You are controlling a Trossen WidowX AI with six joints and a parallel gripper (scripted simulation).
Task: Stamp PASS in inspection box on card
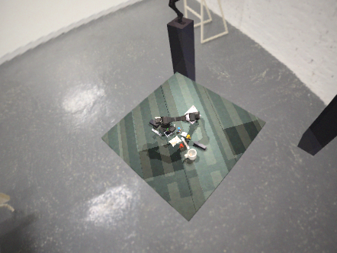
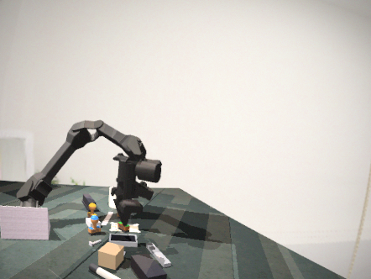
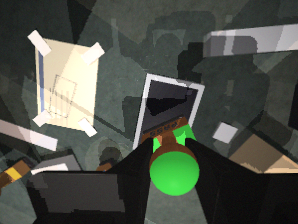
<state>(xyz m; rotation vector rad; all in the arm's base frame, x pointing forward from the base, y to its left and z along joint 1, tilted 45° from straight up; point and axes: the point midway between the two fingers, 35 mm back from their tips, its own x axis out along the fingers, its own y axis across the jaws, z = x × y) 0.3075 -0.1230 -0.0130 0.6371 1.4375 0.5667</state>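
Note:
My gripper [image 3: 168, 143] [image 2: 123, 223] points down and is shut on a stamp [image 3: 174, 172] with a round green knob and a brown base. The base's raised lettering edge shows in the wrist view. The stamp overlaps the near end of the ink pad [image 3: 170, 95] [image 2: 122, 239], a dark pad in a pale rim, and appears raised above it; the exact gap is unclear. The cream card [image 3: 82, 65] [image 2: 134, 228] is taped at its corners, left of the pad in the wrist view. Its inspection box [image 3: 63, 95] is a thin outline with faint strokes inside, not readable.
A stamp with a blue knob [image 2: 94, 223] and one with an orange knob [image 2: 92, 207] stand beside the card. A wooden block [image 2: 111, 255] [image 3: 255, 152], a dark block [image 2: 148, 266], a pale bar [image 2: 159, 255] [image 3: 255, 41] and a white mug [image 1: 191, 155] are around.

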